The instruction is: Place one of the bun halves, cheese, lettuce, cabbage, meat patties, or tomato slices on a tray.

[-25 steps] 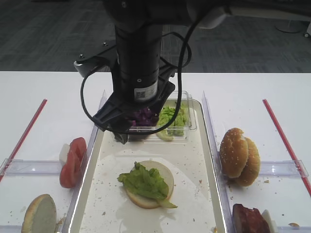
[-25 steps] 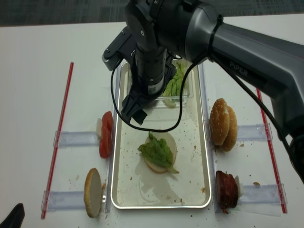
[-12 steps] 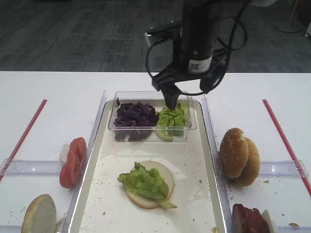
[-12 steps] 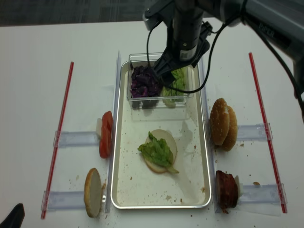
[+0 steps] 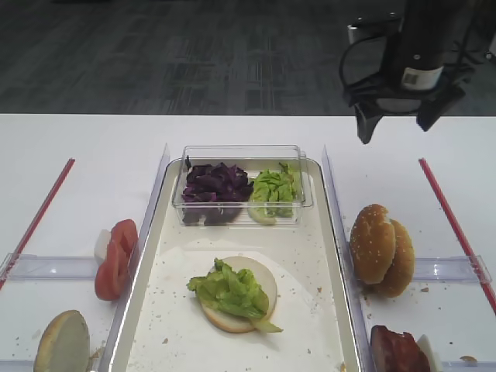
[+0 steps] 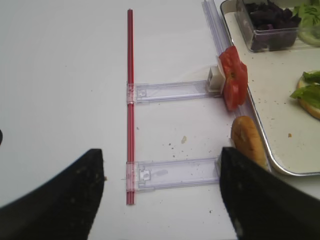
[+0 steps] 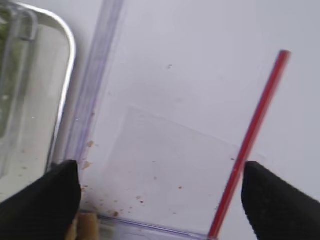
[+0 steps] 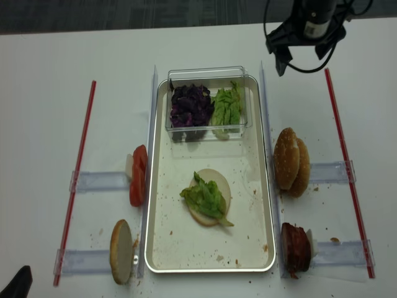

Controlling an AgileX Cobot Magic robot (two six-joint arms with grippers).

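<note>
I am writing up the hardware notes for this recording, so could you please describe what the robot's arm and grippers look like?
The right arm is matte black and roughly cylindrical, with a small white label printed with a code near the wrist and black cables looping loosely beside it. The right gripper ends in two dark, blunt fingers. In the left wrist view, the left gripper's fingers are also black and rounded.

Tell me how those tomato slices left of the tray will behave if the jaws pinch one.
The tomato slices stand on edge, so neighbours will probably topple. They look wet and thin, so likely slippery and floppy. Probably light, but easy to squash.
</note>
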